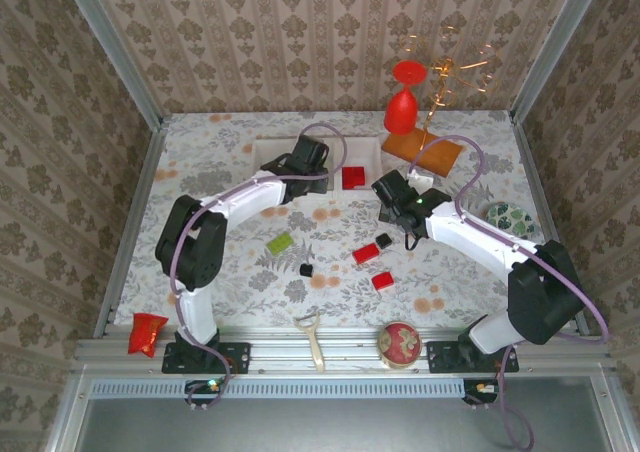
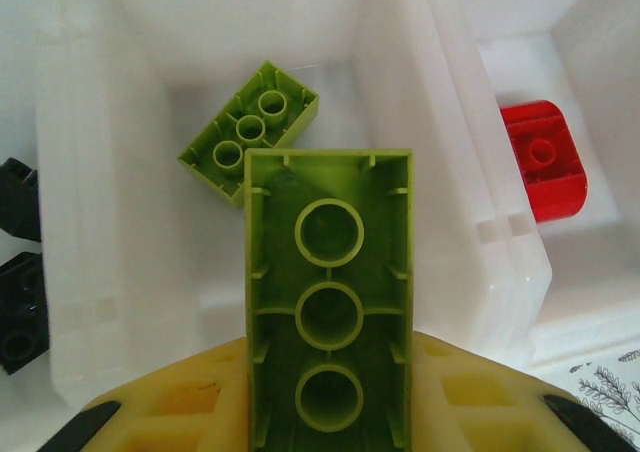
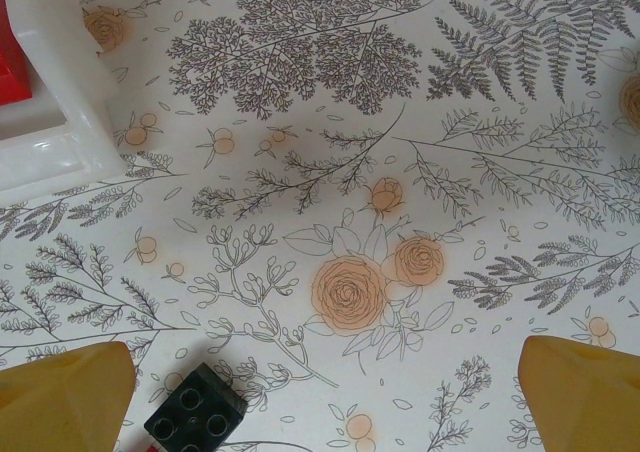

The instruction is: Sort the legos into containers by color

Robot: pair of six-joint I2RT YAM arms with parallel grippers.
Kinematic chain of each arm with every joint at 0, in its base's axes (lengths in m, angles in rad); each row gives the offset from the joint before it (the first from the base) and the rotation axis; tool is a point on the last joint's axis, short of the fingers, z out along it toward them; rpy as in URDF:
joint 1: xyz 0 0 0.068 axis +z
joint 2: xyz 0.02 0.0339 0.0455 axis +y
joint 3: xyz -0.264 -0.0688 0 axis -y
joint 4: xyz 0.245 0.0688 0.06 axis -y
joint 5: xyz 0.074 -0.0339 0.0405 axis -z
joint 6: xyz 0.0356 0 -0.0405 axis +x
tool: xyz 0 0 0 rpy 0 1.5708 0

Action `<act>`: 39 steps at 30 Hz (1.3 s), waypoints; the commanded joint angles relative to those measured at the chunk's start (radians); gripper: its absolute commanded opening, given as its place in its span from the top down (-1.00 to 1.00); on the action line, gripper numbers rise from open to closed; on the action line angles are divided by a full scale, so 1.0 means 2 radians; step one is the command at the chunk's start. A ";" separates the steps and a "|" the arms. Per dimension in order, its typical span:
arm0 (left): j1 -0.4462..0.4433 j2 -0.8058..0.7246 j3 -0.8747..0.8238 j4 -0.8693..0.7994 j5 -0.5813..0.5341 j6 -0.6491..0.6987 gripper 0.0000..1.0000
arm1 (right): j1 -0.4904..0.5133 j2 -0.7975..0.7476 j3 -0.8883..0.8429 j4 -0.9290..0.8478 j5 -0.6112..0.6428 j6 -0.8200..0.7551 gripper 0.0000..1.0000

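The step in hand, as I judge it, is dropping a green piece into its compartment. In the left wrist view the left bin [image 2: 70, 92] holds two black bricks [image 2: 20, 272]. Next to it, the left gripper [image 2: 325, 402] pinches a lime green brick [image 2: 328, 262], hollow underside toward the camera, above the middle bin [image 2: 150, 302]. A second lime green brick [image 2: 250, 132] already lies tilted on that bin's floor.

To do it well, keep the held brick centred between the two dividing walls and bring it low before letting go. Then it cannot bounce over the right wall into the right bin [image 2: 520, 272], where a red brick [image 2: 543, 162] sits. Spread the fingers squarely so the brick falls flat beside its twin and not on edge against it.

Farther right, the right gripper [image 3: 322, 372] hangs with its yellow fingers [image 3: 60, 392] spread wide and nothing between them, above the floral tablecloth [image 3: 450, 172]. A black brick [image 3: 197, 412] lies just inside the left finger.

Much is cut off. The black bricks run past the frame edge. The held brick's near end falls below the picture. From above, the left arm covers most of the bins, and in the right wrist view the lone black brick is clipped by the lower edge.
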 commanded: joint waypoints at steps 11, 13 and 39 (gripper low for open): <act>0.009 0.030 0.037 -0.018 -0.002 0.012 0.39 | -0.002 -0.017 -0.019 -0.009 0.015 0.017 -1.00; 0.009 0.030 0.037 -0.018 -0.001 0.011 0.33 | -0.002 -0.016 -0.019 -0.008 0.014 0.017 -1.00; 0.003 -0.072 -0.028 0.007 -0.008 0.006 -0.06 | 0.001 -0.015 -0.036 -0.012 -0.033 0.029 -1.00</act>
